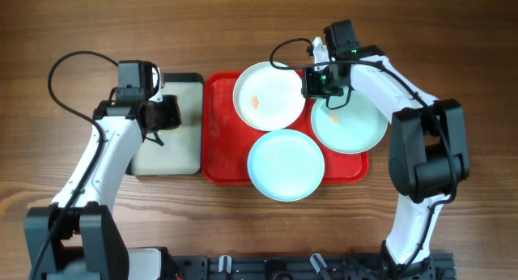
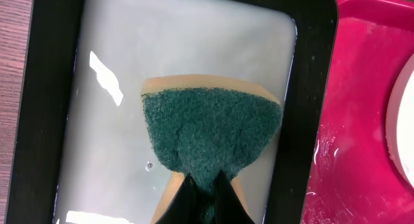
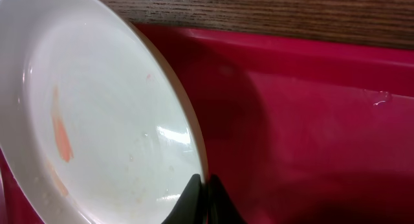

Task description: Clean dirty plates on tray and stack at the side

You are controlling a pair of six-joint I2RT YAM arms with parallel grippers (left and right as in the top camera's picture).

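Three plates lie on the red tray (image 1: 217, 154): a white plate (image 1: 267, 94) with an orange smear at the back, one pale blue plate (image 1: 285, 164) in front, another (image 1: 352, 126) at the right. My right gripper (image 1: 308, 84) is shut on the white plate's right rim. In the right wrist view its fingers (image 3: 204, 188) pinch the rim of the white plate (image 3: 97, 107), which stands tilted above the red tray (image 3: 310, 120). My left gripper (image 2: 206, 185) is shut on a green scouring sponge (image 2: 210, 127) with a tan backing.
The sponge hangs over a black-rimmed tray (image 2: 45, 107) with a pale wet inside, which sits just left of the red tray (image 2: 349, 120). Overhead, my left gripper (image 1: 170, 114) is above this small tray (image 1: 166, 163). Bare wooden table surrounds both trays.
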